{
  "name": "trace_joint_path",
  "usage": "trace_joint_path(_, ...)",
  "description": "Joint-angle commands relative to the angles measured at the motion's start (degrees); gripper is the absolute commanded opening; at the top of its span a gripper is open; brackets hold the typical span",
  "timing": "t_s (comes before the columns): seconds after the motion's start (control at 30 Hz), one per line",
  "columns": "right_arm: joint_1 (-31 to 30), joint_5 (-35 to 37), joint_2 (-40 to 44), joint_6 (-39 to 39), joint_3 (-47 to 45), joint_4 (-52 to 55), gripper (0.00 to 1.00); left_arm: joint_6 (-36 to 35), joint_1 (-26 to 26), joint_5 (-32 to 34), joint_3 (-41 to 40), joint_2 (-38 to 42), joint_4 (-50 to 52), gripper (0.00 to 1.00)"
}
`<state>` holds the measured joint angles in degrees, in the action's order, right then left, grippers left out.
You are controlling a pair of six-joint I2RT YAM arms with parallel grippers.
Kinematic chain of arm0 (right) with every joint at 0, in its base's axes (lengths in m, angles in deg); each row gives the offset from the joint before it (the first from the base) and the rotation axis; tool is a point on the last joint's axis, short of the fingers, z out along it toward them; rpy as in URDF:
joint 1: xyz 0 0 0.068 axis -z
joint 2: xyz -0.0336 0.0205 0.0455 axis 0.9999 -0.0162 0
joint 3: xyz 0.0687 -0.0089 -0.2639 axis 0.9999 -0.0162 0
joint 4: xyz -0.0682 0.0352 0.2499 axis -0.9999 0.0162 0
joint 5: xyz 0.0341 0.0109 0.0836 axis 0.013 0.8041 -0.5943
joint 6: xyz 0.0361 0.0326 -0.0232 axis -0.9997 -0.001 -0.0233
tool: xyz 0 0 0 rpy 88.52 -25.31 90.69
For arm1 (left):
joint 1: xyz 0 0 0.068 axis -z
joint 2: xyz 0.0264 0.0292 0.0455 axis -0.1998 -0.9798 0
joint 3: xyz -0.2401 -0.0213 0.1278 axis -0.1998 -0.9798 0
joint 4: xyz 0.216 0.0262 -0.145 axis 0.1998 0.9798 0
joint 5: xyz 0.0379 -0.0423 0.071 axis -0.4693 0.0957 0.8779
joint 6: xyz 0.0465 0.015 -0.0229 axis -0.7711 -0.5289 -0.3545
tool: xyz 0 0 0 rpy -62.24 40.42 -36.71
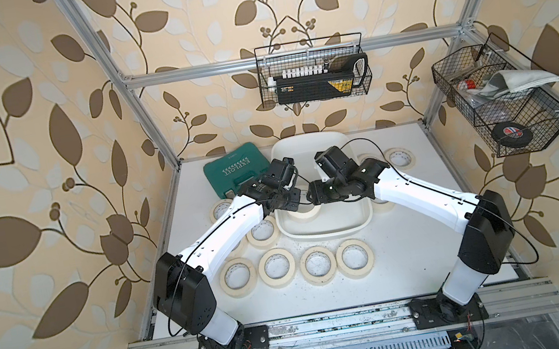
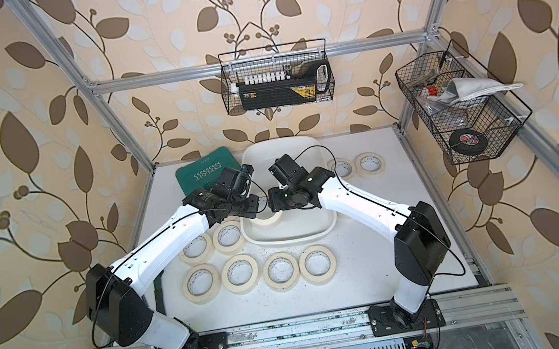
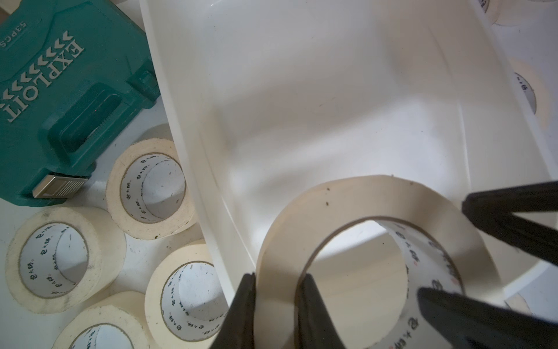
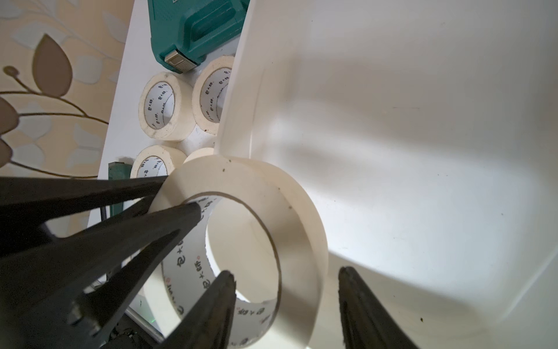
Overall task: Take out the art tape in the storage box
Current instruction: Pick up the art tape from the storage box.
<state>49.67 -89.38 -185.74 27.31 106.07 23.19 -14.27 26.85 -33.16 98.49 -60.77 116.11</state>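
- A large white rounded plastic storage box (image 1: pixel 326 233) sat mid-frame on the white tabletop (image 1: pixel 420 267) in both top views.
- One cream masking-tape roll (image 1: pixel 305 214) was within the box's outline, toward its lower left.
- A teal hard tool case (image 1: pixel 231 170) lay just left of the box's upper end.
- Below the box lay four rolls (image 1: pixel 318 265) in a row; right of its upper end lay two rolls (image 1: pixel 399 158).
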Motion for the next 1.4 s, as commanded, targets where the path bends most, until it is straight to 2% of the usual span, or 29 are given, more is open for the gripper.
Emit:
trace_joint_path(0.0,-0.51,2.42,-1.11,0.61,2.44,1.87,0.56,-1.38,0.61,1.33,0.24,2.71,-3.06,0.01)
trace_joint_path(0.33,-0.94,5.96,-3.45,1.38,5.35,5.01,0.53,-1.63,1.1,1.69,0.29,2.63,-2.97,0.0)
trace_joint_path(0.4,-0.9,5.98,-3.93,1.72,5.91,5.12,0.46,-1.53,1.14,1.49,0.23,2.69,-2.97,0.0)
trace_joint_path(0.57,-0.94,6.57,-4.96,2.36,7.22,5.8,0.19,-1.01,1.19,0.78,-0.16,3.57,-3.35,0.0)
trace_joint_path(0.7,-0.94,7.34,-4.71,3.03,7.41,5.87,0.01,-0.3,1.23,-0.86,-0.59,4.65,-3.9,0.06)
trace_joint_path(0.87,-0.88,7.98,-3.73,4.12,7.54,5.9,0.0,0.84,1.19,-3.22,-0.69,5.75,-4.2,0.14)
trace_joint_path(0.9,-0.71,7.98,-3.51,4.26,7.54,5.9,0.0,1.16,1.18,-3.44,-0.56,5.9,-4.09,0.18)
trace_joint_path(1.03,0.27,7.98,-2.59,4.9,7.56,6.04,0.0,1.85,1.18,-2.75,-0.73,6.71,-3.79,0.55)
trace_joint_path(1.2,2.13,7.9,-1.17,5.67,7.3,6.88,0.0,3.12,1.18,-0.17,-1.04,9.56,-2.89,0.91)
trace_joint_path(1.27,3.34,7.76,-0.26,5.97,6.9,7.04,0.0,3.73,1.25,1.53,-1.29,10.3,-2.67,0.99)
trace_joint_path(1.37,5.64,7.63,1.36,6.67,6.53,7.73,0.0,4.53,1.09,4.1,-1.6,11.15,-2.53,0.99)
